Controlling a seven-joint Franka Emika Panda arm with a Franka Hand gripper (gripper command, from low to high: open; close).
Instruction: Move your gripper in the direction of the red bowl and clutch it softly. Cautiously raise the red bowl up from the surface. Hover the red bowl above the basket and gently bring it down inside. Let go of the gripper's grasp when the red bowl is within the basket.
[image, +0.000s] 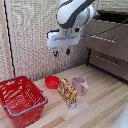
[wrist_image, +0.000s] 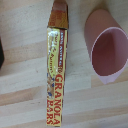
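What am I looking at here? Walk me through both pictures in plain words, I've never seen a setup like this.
The white machine is a robot arm; its gripper hangs high over a wooden table, its two blue-tipped fingers apart and holding nothing. One picture comes from a camera off to the side. The other comes from a camera on the arm's wrist, looking straight down.

On the table: a red basket at the exterior view's left, a small red bowl, a granola bar box standing on edge, and a pink cup standing upright. The wrist view shows only the box and the cup.
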